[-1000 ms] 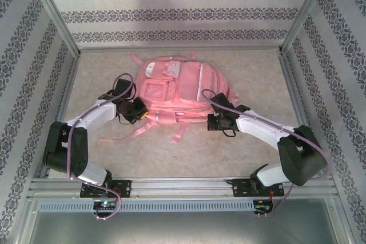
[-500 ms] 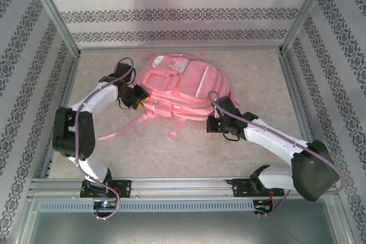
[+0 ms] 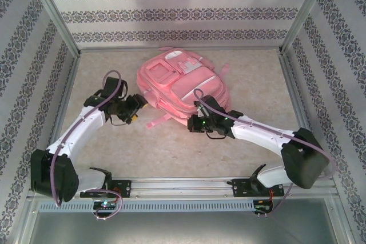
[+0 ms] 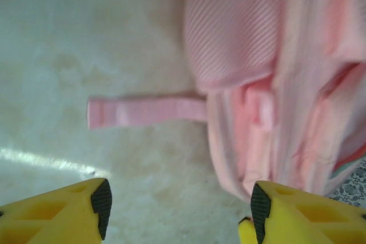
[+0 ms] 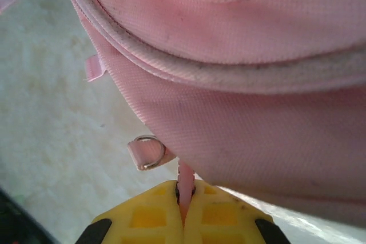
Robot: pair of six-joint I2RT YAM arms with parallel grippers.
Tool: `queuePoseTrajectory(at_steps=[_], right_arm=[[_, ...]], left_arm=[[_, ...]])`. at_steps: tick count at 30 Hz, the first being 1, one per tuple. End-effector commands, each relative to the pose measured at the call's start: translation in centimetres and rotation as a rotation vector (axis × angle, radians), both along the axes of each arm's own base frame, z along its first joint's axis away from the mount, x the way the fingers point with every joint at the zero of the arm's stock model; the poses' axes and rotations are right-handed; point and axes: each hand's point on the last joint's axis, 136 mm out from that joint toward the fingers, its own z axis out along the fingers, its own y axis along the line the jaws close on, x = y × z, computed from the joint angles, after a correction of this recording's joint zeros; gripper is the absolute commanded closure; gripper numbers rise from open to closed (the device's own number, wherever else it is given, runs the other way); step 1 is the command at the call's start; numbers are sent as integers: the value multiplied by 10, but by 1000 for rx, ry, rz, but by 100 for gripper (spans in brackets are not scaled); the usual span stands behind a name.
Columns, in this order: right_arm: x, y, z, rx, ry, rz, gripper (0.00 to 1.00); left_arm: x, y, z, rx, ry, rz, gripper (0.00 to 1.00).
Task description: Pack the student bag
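- R gripper (image 5: 184, 194): nearest; jaws together, clamped on thin pink tab (image 5: 184, 174) at lower seam of student bag (image 5: 246, 84). Metal D-ring (image 5: 147, 152) is seen just beside.
- L gripper (image 4: 180, 201): jaws apart, nothing held. Bag edge is just beside one finger; loose strap (image 4: 143, 111) lies ahead.
- Student bag: pockets up, on table (image 3: 171, 152) toward back, btwn both grippers.
- Step (judged): bag is being positioned; packing not begun.
- Next: a zip pull must be found and gripped w/ L.
- Views: tab grip is read from R wrist; overall lay is given by top.

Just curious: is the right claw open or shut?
Shut: the right gripper pinches a thin pink strip of the student bag; no gap shows.
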Motion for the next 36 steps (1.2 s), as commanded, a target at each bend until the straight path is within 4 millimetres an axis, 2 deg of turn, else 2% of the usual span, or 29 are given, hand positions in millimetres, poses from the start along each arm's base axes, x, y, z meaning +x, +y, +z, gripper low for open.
queuePoseTrajectory(at_steps=[1,6,10,16,21,24,27,33,36], right_arm=[[12,36,37,190,-32,3,100],[12,50,36,239,-13,19,100],[13,55,37,260,-25,15,100],[17,51,36,253,-46,-22,100],[16,55,39,282,-54,-3,100],[17,60,44,306,-49,17,100],[21,60,47,314,-52,7,100],[29,58,45,341,-38,-12,100],[33,57,46,352,-37,-21,100]], left_arm=[[4,-7,11,-59,-31,75,33],[22,-30,17,-81,-93,31,35],[30,-53,12,-99,-101,-28,37],[37,-70,-12,-142,-41,-43,54],[47,-85,-15,-143,-41,-31,62],[47,-96,-21,-122,-27,-48,64],[43,-97,-26,-103,-10,-35,66],[29,-84,-35,-72,7,-4,69],[27,-84,-41,-70,16,-9,68]])
